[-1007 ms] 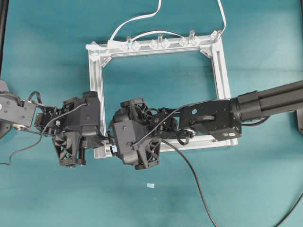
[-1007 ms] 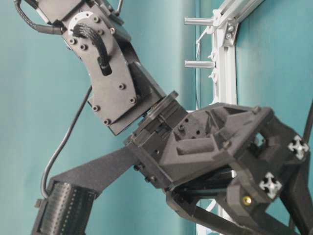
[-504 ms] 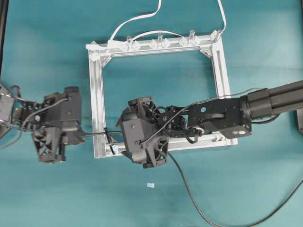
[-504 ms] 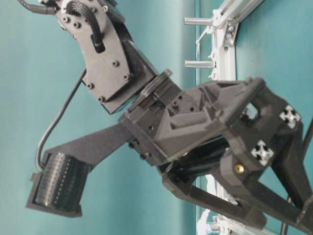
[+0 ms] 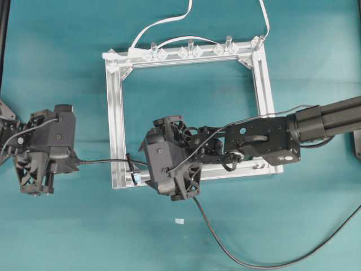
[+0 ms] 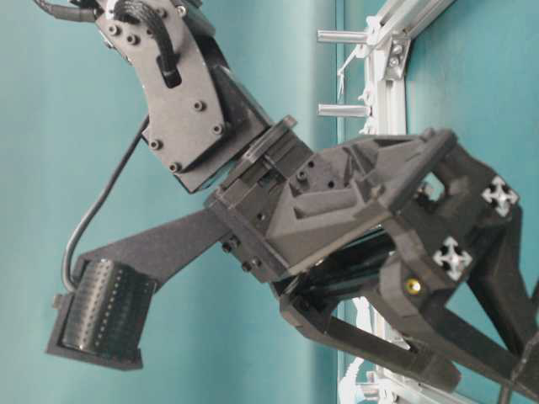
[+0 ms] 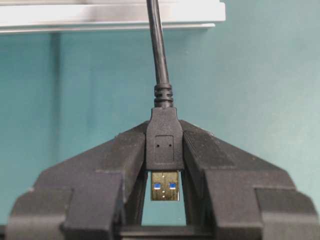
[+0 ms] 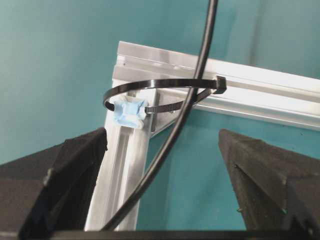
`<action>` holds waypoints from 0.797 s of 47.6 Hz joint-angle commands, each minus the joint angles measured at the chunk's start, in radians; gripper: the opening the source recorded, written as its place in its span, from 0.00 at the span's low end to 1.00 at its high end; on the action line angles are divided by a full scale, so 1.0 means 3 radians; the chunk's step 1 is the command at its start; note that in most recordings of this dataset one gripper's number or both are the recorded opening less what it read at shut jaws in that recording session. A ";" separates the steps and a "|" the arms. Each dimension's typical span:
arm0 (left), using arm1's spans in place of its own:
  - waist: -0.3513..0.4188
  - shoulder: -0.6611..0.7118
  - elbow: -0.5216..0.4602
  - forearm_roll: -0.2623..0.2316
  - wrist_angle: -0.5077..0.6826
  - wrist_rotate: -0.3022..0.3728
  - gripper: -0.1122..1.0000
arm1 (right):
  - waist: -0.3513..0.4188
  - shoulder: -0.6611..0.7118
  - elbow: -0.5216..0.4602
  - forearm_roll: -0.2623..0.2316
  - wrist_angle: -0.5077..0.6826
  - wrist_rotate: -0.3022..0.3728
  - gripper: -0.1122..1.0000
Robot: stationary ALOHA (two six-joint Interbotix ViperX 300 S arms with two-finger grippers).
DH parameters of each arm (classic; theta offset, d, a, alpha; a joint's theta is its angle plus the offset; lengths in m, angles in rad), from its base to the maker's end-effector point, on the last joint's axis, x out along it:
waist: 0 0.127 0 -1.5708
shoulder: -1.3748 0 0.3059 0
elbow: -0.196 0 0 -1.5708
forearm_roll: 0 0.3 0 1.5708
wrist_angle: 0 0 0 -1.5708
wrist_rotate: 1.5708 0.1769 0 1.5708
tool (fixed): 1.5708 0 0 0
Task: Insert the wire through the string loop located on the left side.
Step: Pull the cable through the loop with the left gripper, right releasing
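My left gripper (image 5: 69, 161) is left of the frame and is shut on the wire's black plug (image 7: 164, 145), whose metal tip points back between the fingers. From there the wire (image 5: 101, 162) runs right to the frame's lower left corner. In the right wrist view the wire (image 8: 192, 95) passes through the string loop (image 8: 160, 96), a thin dark band with a pale blue piece (image 8: 129, 112) on the frame bar. My right gripper (image 8: 162, 155) stands open just behind the loop; the wire crosses the gap between its fingers untouched. The rest of the wire (image 5: 225, 251) trails to the lower right.
The aluminium frame (image 5: 117, 113) lies flat, with clear pegs (image 5: 190, 49) and white cables (image 5: 163, 22) on its far bar. My right arm (image 5: 271, 138) lies over the frame's near bar. A small white scrap (image 5: 179, 221) sits on the teal table.
My left gripper has moved left, away from the frame, drawing the plug and more wire out through the loop. The right gripper backed off slightly to the right and then stayed put, open.
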 commanded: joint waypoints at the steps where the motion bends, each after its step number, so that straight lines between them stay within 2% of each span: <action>1: -0.0041 0.0015 -0.0036 -0.0005 -0.0031 -0.0066 0.26 | 0.0010 -0.0159 -0.0036 -0.0005 -0.0026 0.0005 0.91; 8: -0.0051 0.0031 -0.0005 -0.0005 -0.0148 -0.0102 0.26 | 0.0010 -0.0159 -0.0036 -0.0005 -0.0026 0.0005 0.91; 19: -0.0066 0.0036 0.0005 -0.0005 -0.0066 -0.0286 0.26 | 0.0010 -0.0169 -0.0036 -0.0005 -0.0026 0.0005 0.91; 26: -0.0159 0.0041 0.0005 -0.0005 -0.0051 -0.0302 0.27 | 0.0010 -0.0164 -0.0041 -0.0005 -0.0026 0.0005 0.92; 27: -0.0164 0.0041 0.0005 -0.0005 -0.0051 -0.0302 0.29 | 0.0010 -0.0169 -0.0041 -0.0005 -0.0026 0.0005 0.91; 35: -0.0169 0.0041 0.0005 0.0010 -0.0051 -0.0291 0.72 | 0.0010 -0.0169 -0.0041 -0.0010 -0.0020 0.0005 0.91; 38: -0.0169 0.0041 0.0005 0.0010 -0.0051 -0.0291 0.84 | 0.0010 -0.0169 -0.0036 -0.0005 -0.0020 0.0005 0.91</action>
